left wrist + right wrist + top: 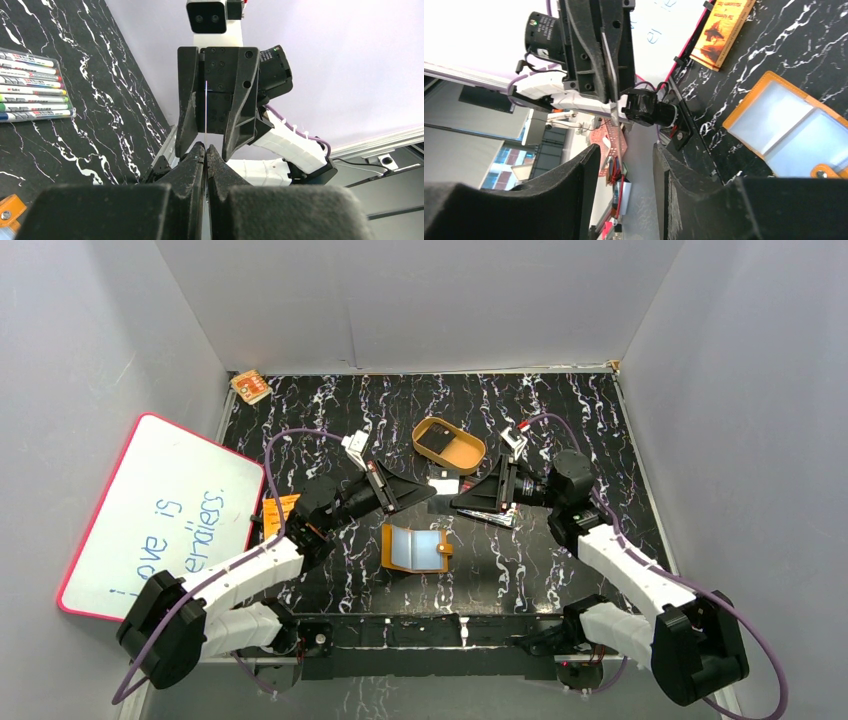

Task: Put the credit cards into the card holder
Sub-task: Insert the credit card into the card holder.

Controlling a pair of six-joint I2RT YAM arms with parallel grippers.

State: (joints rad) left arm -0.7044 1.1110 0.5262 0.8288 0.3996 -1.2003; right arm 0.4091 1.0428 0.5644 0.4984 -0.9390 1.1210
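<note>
The counter [560, 420] leaves open room on all sides of the two claws, which meet tip to tip above its middle. The walls stand well apart from them.

The wallet [414, 548] lies open and flat, light-blue pockets up. It sits below the meeting point, on the side nearer the arm bases. It looks soft and light, so it would likely slide or fold if pushed. A pocket mouth is a narrow slot that will need a square approach.

The tray [483, 453] sits just beyond the claws on the far side, with a second card [437, 443] lying in it. Its rim is the nearest thing to catch on.

The left claw [205, 152] is pinched fully closed on the card [206, 115], which stands edge-on out of its tips. The right claw [624, 150] is about half open and holds nothing. Its fingers stand on either side of the card with a gap on each side.

The card is probably light, stiff and slick. A pinch on the flat faces near one end should suit it, leaving the far end free to lead into a pocket. A skewed grip could let it swivel.
</note>
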